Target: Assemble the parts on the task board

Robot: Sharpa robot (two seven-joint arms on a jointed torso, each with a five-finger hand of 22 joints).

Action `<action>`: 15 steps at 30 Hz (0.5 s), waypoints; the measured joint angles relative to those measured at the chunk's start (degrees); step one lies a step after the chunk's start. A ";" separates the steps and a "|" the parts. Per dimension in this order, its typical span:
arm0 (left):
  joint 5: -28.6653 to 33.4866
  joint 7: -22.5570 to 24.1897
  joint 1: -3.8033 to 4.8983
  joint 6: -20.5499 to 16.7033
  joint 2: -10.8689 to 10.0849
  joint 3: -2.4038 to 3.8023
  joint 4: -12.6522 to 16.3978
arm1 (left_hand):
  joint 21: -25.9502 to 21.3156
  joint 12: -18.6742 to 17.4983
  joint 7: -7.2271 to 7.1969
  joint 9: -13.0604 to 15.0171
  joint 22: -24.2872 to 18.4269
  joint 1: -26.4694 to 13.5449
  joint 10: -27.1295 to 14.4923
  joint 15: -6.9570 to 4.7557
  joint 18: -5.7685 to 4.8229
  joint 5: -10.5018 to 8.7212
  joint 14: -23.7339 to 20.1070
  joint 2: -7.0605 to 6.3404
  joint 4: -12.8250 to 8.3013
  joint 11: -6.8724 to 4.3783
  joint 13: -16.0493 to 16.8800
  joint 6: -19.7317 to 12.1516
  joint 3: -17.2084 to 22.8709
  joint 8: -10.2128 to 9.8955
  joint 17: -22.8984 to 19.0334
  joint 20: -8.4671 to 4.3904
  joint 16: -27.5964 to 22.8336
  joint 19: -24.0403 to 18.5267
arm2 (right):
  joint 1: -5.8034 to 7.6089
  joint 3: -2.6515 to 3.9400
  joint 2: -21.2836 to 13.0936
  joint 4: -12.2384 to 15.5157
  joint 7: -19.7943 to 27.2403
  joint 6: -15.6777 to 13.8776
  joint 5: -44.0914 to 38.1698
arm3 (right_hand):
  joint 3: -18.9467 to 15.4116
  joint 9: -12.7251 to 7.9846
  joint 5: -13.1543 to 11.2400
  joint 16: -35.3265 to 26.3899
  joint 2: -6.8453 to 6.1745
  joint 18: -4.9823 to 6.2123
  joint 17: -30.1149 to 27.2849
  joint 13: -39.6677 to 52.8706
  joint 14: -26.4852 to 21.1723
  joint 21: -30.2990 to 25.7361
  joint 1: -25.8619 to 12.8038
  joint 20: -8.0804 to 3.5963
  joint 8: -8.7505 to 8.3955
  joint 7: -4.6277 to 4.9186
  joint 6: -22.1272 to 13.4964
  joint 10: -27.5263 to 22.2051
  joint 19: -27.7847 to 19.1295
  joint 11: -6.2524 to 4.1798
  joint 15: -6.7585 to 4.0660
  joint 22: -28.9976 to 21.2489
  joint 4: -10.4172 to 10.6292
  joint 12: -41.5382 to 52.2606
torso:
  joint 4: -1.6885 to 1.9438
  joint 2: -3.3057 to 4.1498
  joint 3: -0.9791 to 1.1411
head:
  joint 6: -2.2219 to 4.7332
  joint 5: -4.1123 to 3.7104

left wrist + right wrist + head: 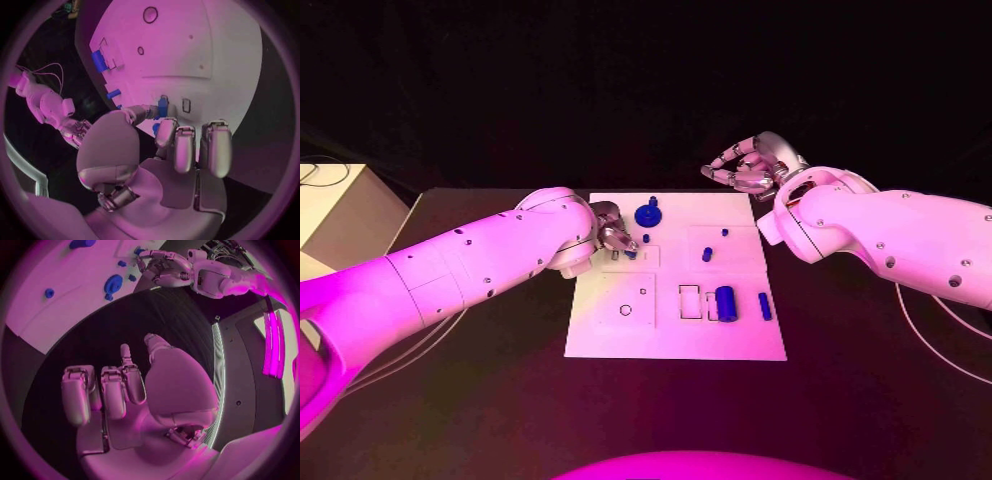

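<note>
left hand (615, 238) covering small blue part (162, 106), grip unclear

Left hand (613, 236) is over the task board (675, 335); right hand (750, 166) hovers beyond it.

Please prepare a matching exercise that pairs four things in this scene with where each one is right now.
Things:
1. silver left hand
2. silver right hand
3. blue cylinder part
4. blue round knobbed part

Places:
A. near the far edge of the white task board
B. off the board, above the black table beyond the board's far right corner
C. at the board's left edge, fingers on a small blue part
D. lying on the board's near right area, beside a rectangular slot

Pairs: 1-C, 2-B, 3-D, 4-A
</note>
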 measured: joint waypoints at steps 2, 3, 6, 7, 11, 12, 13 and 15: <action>-0.10 0.00 0.00 0.08 -0.02 0.00 0.02 | 0.00 0.00 0.00 0.00 0.00 0.00 0.00 -0.06 0.00 0.00 0.06 0.00 0.00 0.00 0.00 0.00 0.00 0.02 0.00 0.00 0.00 0.00 | 0.00 0.00 0.00 0.00 0.00 0.01 0.00 | 0.00 0.00 0.00 0.00 0.00 0.00 0.00 0.00 0.00 0.00 0.00 0.00 0.00 0.00 0.00 0.00 0.00 0.00 0.00 0.00 0.00 0.00 | 0.00 0.01 0.00 | -0.03 0.00; -0.15 0.00 0.01 0.12 -0.02 0.01 0.03 | 0.00 0.00 0.00 0.00 0.00 0.00 0.00 -0.06 0.00 0.00 0.06 0.00 0.00 0.00 0.00 0.00 0.00 0.08 0.00 0.00 0.00 0.00 | 0.00 0.00 0.00 0.00 0.00 0.01 0.00 | 0.00 0.00 0.00 0.00 0.00 0.00 0.00 0.00 0.00 0.00 0.00 0.00 0.00 0.00 0.00 0.00 0.00 0.00 0.00 0.00 0.00 0.00 | 0.00 0.01 0.00 | -0.04 0.00; -0.32 0.02 0.01 0.25 -0.03 0.01 0.05 | 0.00 0.00 0.00 0.00 0.00 0.00 0.00 -0.06 0.00 -0.01 0.06 0.00 0.00 0.01 0.00 0.00 0.00 0.23 0.00 0.00 0.00 0.00 | 0.00 0.00 0.00 0.01 0.00 0.03 0.00 | 0.00 0.00 0.00 0.00 0.00 0.00 0.00 -0.01 0.00 0.00 0.00 0.00 0.00 0.00 0.00 0.00 0.00 0.00 0.00 0.00 0.00 0.00 | 0.00 0.01 0.00 | -0.08 -0.01; -0.38 0.03 0.02 0.31 -0.04 0.01 0.06 | 0.00 0.00 0.00 0.00 0.00 0.00 0.00 -0.06 0.00 -0.01 0.06 0.00 0.00 0.01 0.00 0.00 0.00 0.23 0.00 0.00 0.00 0.00 | 0.00 0.00 0.00 0.02 0.00 0.03 0.00 | 0.00 0.00 0.00 0.00 0.00 0.00 0.00 -0.01 0.00 0.00 0.00 0.00 0.00 0.00 0.00 0.00 0.00 0.00 0.00 0.00 0.00 0.00 | -0.01 0.02 0.00 | -0.12 -0.01; -0.57 0.04 0.04 0.52 -0.06 0.03 0.11 | 0.00 0.00 0.00 0.00 0.00 0.00 -0.01 -0.06 0.00 -0.01 0.06 0.00 0.00 0.01 0.00 0.00 0.00 0.23 0.00 0.00 0.00 0.00 | 0.00 0.00 0.00 0.02 0.00 0.06 0.00 | 0.00 0.00 0.00 0.00 0.00 0.00 0.00 -0.01 0.00 0.00 0.00 0.00 0.00 0.00 0.00 0.00 0.00 0.00 0.00 -0.01 0.00 0.00 | -0.01 0.04 0.00 | -0.23 -0.01; -0.61 0.04 0.04 0.56 -0.06 0.03 0.12 | 0.00 0.00 0.00 0.00 0.00 0.00 -0.01 -0.06 0.00 -0.02 0.06 0.00 0.00 0.01 0.00 0.00 0.00 0.23 0.00 0.00 0.00 0.00 | 0.00 0.00 0.00 0.02 0.00 0.06 0.00 | 0.00 0.00 0.00 0.00 0.00 0.00 -0.01 -0.01 0.00 0.00 0.00 0.00 0.00 0.00 0.00 0.00 0.00 0.00 0.00 -0.01 0.00 0.00 | -0.01 0.04 0.00 | -0.25 -0.01; -0.64 0.04 0.04 0.61 -0.06 0.03 0.13 | 0.00 0.00 0.00 0.00 0.00 0.00 -0.01 -0.06 0.00 -0.02 0.06 0.00 0.00 0.01 0.00 0.00 0.00 0.23 0.00 0.00 0.00 0.00 | -0.01 0.00 0.00 0.02 -0.01 0.07 0.00 | 0.00 0.00 0.00 0.00 0.00 0.00 -0.01 -0.01 0.00 0.00 0.00 0.00 0.00 0.00 0.00 0.00 0.00 0.00 0.00 -0.01 0.00 0.00 | -0.01 0.04 0.00 | -0.27 -0.01; -0.70 0.04 0.05 0.72 -0.05 0.03 0.15 | 0.00 0.00 0.00 0.00 0.00 0.00 -0.01 -0.06 0.00 -0.02 0.06 0.00 0.00 0.01 0.00 0.00 0.00 0.23 0.00 0.00 0.00 0.00 | -0.01 0.00 0.00 0.02 -0.01 0.09 0.00 | 0.00 0.00 0.00 0.00 0.00 0.00 -0.01 -0.01 0.00 0.00 0.00 0.00 0.00 0.00 0.00 0.00 0.00 0.00 0.00 -0.01 0.00 0.00 | 0.00 0.04 0.00 | -0.29 -0.01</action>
